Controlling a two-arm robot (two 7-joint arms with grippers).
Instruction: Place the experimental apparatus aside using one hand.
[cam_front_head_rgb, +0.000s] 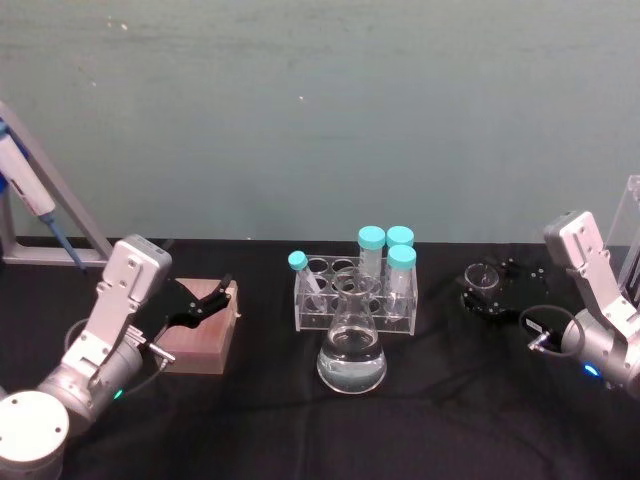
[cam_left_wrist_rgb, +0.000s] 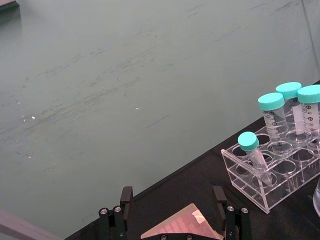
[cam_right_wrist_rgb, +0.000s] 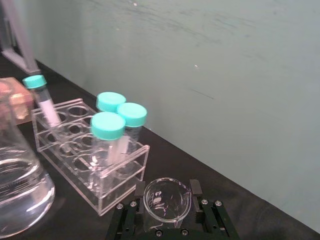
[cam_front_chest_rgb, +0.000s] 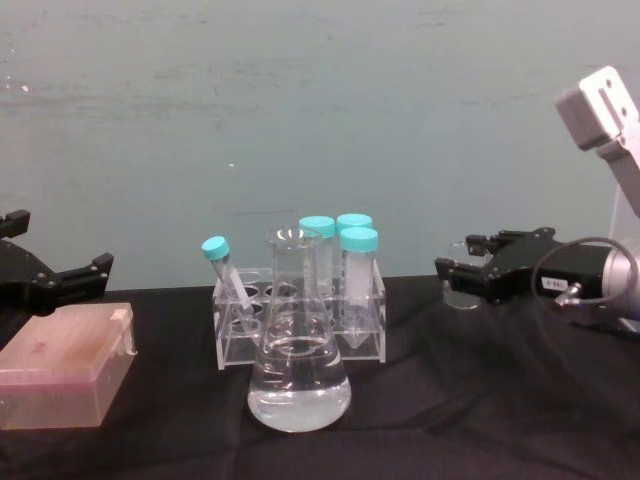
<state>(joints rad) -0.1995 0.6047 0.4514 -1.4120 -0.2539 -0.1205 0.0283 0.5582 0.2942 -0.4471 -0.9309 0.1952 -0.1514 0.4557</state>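
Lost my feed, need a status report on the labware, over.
Right gripper shut on small beaker. Left gripper open above pink box. Flask and tube rack mid-table, clear of both arms.

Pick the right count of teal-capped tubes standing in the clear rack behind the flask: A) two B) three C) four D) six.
C: the clear rack holds three wide teal-capped tubes clustered at one end and one slim tube leaning at the other.
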